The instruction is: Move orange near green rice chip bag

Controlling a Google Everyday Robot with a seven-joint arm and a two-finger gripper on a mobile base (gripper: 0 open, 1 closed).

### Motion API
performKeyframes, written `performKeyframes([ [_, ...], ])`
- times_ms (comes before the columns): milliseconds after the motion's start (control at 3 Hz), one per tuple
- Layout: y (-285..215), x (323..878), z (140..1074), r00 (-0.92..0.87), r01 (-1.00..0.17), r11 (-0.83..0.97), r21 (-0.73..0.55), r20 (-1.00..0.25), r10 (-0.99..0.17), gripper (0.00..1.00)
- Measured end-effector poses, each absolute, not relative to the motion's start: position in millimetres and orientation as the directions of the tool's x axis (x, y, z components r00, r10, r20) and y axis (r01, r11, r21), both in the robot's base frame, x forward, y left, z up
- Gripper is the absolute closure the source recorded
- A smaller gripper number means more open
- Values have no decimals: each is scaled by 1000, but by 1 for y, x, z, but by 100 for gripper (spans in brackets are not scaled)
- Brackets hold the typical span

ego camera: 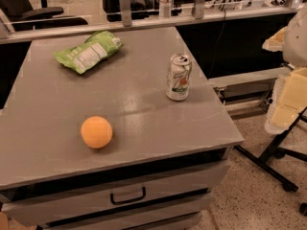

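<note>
"Progress on the orange point(96, 132), as far as you can judge?"

"None that shows. It sits alone on the grey table point(43, 104), toward the front edge and left of centre. Nothing touches it."

"And the green rice chip bag point(88, 51)?"

"Lying flat at the far left of the tabletop, label panel up. The two are well apart with bare surface between them, so the fruit is not yet near its goal."

"Where is the gripper point(288, 97)?"

"Off the table altogether, at the right edge of the view (I take the pale white-and-yellow shape there to be it, though that is a judgement). It is well apart from the orange. It is spread wide open."

"Anything in the way?"

"A silver-green soda can point(179, 77) stands upright toward the right side of the table. It is not on the straight line from orange to bag, but a reach coming in from the right would likely have to pass in front of it."

"So what is left?"

"By my reading, everything: reach the orange, grasp it, carry it toward the far left, and set it down just beside the bag without nudging the bag."
</note>
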State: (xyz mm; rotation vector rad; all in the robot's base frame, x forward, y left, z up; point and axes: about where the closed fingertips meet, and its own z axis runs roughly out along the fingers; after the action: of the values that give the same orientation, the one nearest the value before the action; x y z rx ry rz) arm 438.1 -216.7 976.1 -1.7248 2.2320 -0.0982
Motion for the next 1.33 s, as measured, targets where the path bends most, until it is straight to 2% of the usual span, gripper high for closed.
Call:
performKeyframes([
  [333,-215,437,977,-215,-932,267,-247,-217,-952,0],
  [667,-206,432,985,-172,-935,247,-254,-284,-943,0],
  [1000,-183,423,977,-170,-932,284,-226,-419,-892,0],
  [1333,-137,415,966,-163,-931,319,-179,-576,-801,0],
])
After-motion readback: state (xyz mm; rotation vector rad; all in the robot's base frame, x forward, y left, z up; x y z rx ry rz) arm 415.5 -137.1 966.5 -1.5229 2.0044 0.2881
